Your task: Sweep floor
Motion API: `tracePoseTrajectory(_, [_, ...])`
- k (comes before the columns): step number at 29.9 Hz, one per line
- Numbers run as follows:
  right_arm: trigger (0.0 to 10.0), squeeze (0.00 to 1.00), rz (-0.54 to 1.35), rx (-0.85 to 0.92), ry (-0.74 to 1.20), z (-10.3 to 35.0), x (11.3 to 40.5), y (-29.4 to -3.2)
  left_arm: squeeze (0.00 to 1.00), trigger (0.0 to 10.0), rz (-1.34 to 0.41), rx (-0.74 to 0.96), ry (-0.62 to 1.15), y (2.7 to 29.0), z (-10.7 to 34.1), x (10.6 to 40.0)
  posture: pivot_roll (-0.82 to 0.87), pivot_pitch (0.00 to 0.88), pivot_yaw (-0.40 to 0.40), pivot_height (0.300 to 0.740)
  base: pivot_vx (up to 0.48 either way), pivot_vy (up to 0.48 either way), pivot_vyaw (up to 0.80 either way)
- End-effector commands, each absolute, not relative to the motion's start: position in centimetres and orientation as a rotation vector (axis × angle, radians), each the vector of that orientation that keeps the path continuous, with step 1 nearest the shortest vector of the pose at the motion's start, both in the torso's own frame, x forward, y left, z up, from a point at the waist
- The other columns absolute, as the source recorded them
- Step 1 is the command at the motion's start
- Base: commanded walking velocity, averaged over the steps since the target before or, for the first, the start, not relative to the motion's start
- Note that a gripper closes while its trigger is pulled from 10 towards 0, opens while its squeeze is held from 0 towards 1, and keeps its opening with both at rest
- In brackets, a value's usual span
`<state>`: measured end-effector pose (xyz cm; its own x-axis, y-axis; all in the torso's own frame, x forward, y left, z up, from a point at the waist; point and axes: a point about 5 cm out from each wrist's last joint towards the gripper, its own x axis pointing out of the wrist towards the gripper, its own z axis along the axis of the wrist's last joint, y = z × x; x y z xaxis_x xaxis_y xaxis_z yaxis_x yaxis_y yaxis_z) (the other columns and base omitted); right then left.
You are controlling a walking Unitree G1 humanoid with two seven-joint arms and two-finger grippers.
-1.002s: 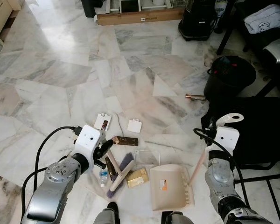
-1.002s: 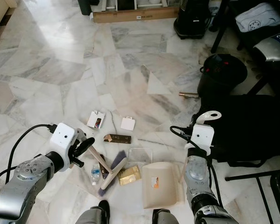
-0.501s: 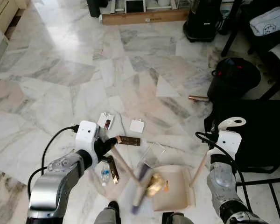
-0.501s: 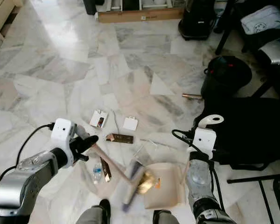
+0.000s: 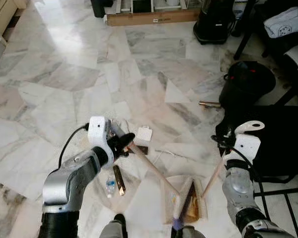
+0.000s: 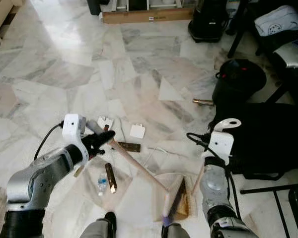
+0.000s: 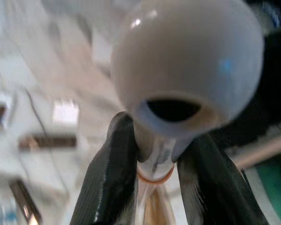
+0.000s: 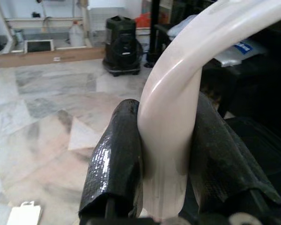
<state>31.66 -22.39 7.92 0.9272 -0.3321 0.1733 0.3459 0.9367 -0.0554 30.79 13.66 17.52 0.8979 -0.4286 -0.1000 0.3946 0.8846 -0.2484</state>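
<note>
Here, nearest the robot at 6 o'clock, one beige dustpan [image 5: 198, 206] lies on the marble floor [image 5: 64, 74] with the head of one brush [image 5: 181, 208] resting inside it beside a brown piece of litter. The brush's wooden handle [image 5: 151, 166] slants up toward 10 o'clock to the left gripper [image 5: 125, 145], whose two black fingers [image 7: 107, 183] pinch it just below its rounded cream knob. At 4 o'clock the right gripper [image 8: 164, 159] holds the dustpan's upright handle [image 5: 213, 173], its two fingers [image 8: 114, 164] pressed against the curved cream grip.

Left of the dustpan, at about 8 o'clock, one small plastic bottle [image 5: 109, 186] and one thin brown stick-like wrapper [image 5: 118, 179] lie side by side on the floor. A little farther out, one dark brown bar [image 6: 129, 147] lies near the brush handle, and beyond it sit two white tags [image 6: 137, 131], one partly behind the left gripper.

Farther off at 2 o'clock, one brown tube [image 5: 208, 104] lies beside one round black bin [image 5: 246, 82], with a black bag [image 5: 273, 139] spread near the right arm. At 12 o'clock, far away, one long cardboard box [image 5: 149, 17] rests along the wall next to one black vacuum cleaner [image 5: 216, 22].
</note>
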Motion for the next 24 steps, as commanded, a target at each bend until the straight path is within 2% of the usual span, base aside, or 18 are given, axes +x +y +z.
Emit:
tracePoseTrajectory(1, [10.0, 0.00, -0.376, -0.079, -0.179, 8.3, 31.5, -23.3, 0.00, 10.0, -0.402, -0.186, 0.049, 14.1, 19.0, 31.2, 0.20, 0.164, -0.005, 0.740, 0.000, 0.000, 0.00])
tracePoseTrajectory(4, [10.0, 0.00, -0.383, -0.060, -0.212, 8.7, 31.4, -23.9, 0.00, 10.0, -0.406, -0.198, -0.010, 13.3, 19.8, 32.0, 0.18, 0.129, -0.015, 0.740, 0.000, 0.000, 0.00])
tracePoseTrajectory(17, [10.0, 0.00, -0.416, -0.008, -0.354, 10.7, 30.5, -25.3, 0.00, 10.0, -0.390, -0.186, -0.124, 12.3, 20.3, 33.8, 0.12, 0.069, -0.026, 0.740, 0.000, 0.000, 0.00])
tracePoseTrajectory(24, [10.0, 0.00, -0.431, 0.009, -0.403, 11.7, 30.0, -25.5, 0.00, 10.0, -0.300, -0.113, -0.217, 12.6, 19.8, 33.9, 0.10, 0.048, -0.034, 0.740, 0.000, 0.000, 0.00])
